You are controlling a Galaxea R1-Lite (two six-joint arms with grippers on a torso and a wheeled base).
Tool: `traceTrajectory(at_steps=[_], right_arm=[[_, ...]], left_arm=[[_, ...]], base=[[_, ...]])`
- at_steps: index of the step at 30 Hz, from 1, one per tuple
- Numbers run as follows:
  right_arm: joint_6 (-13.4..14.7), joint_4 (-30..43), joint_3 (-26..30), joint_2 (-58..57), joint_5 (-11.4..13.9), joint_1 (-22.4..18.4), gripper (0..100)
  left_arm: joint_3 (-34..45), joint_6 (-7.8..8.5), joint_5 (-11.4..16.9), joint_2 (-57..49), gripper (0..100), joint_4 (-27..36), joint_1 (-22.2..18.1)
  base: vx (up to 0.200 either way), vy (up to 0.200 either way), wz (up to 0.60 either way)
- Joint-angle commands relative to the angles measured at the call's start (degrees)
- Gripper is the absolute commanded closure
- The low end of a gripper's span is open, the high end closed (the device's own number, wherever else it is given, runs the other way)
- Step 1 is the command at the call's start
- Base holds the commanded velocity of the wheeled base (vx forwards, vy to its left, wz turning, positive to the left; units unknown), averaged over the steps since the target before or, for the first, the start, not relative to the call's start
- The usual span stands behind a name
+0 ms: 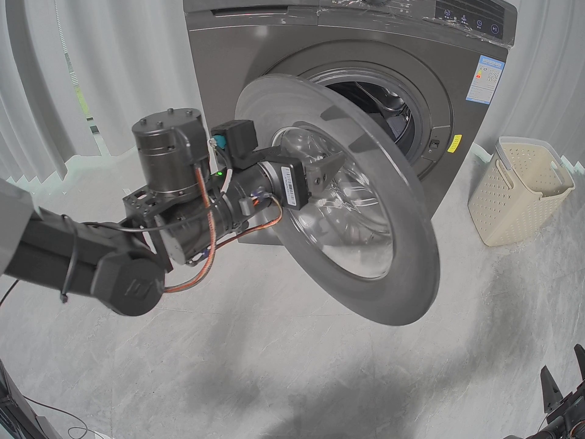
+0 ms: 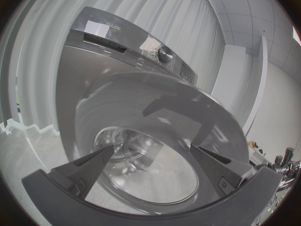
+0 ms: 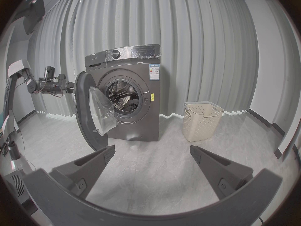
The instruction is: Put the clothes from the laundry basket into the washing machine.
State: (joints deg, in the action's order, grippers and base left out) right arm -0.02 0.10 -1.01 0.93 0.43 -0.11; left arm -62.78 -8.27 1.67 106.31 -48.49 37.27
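Left jaws: spread wide and empty. The left gripper faces the outer side of the door; contact cannot be told.
Right jaws: apart and empty. The right gripper sits low, well back from the machine, pointed at it.
Door: stands partway out from the washing machine, hinged on the robot's left.
Clothes: dark clothes lie in the drum.
Laundry basket: on the floor to the machine's right, with no clothes visible inside.
Step (judged): loading looks done, and the door is to be shut.
Method: push on the grey rim rather than the glass, follow the hinge arc, keep cloth clear of the seal and press until it latches.
View difference: the right wrist view looks straight into the drum and basket. In the head view the door covers much of the opening.
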Motion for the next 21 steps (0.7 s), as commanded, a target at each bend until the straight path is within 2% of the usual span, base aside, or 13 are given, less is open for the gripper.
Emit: traceTrajectory(at_steps=[1, 6, 8, 9, 10, 13, 15, 17, 18, 19, 21], right_arm=[[0.0, 0.0, 0.9, -0.4, 0.0, 0.0, 0], [0.1, 0.0, 0.9, -0.4, 0.0, 0.0, 0], [0.0, 0.0, 0.9, -0.4, 0.0, 0.0, 0], [0.0, 0.0, 0.9, -0.4, 0.0, 0.0, 0], [0.1, 0.0, 0.9, -0.4, 0.5, -0.1, 0], [0.2, 0.0, 0.9, -0.4, 0.5, 0.0, 0], [0.0, 0.0, 0.9, -0.4, 0.6, -0.1, 0], [-0.1, 0.0, 0.9, -0.4, 0.6, -0.2, 0], [-0.1, 0.0, 0.9, -0.4, 0.6, -0.2, 0], [-0.2, 0.1, 0.9, -0.3, 0.7, -0.2, 0], [-0.4, 0.1, 0.9, -0.4, 0.8, -0.2, 0]], left_arm=[[-3.2, -1.31, -1.4, 6.4, 0, -0.6, -0.4], [4.8, -1.4, -1.8, 1.1, 0, -3.4, -0.4], [14.2, -0.96, -1.9, -6.1, 0, -4.4, -0.5], [14.8, -0.88, -1.9, -6.6, 0, -4.5, -0.5], [23.8, -0.08, -3.0, -13.4, 0, -5.0, -0.4], [39.5, 1.23, -4.5, -24.9, 0, -6.3, -0.3], [48.9, 3.26, -5.1, -33.2, 0, -6.5, -0.9], [54.5, 5.19, -6.2, -40.7, 0, -5.9, -2.2], [54.5, 5.19, -6.2, -40.7, 0, -5.9, -2.2], [58.2, 5.98, -7.4, -47.6, 0, -5.2, -3.9], [60.2, 6.16, -7.9, -53.3, 0, -3.5, -7.5]], base=[[0.0, 0.0, 0.0], [0.0, 0.0, 0.0], [0.0, 0.0, 0.0], [0.0, 0.0, 0.0], [0.0, 0.0, 0.0], [0.0, 0.0, 0.0], [0.0, 0.0, 0.0], [0.0, 0.0, 0.0], [0.0, 0.0, 0.0], [0.0, 0.0, 0.0], [0.0, 0.0, 0.0]])
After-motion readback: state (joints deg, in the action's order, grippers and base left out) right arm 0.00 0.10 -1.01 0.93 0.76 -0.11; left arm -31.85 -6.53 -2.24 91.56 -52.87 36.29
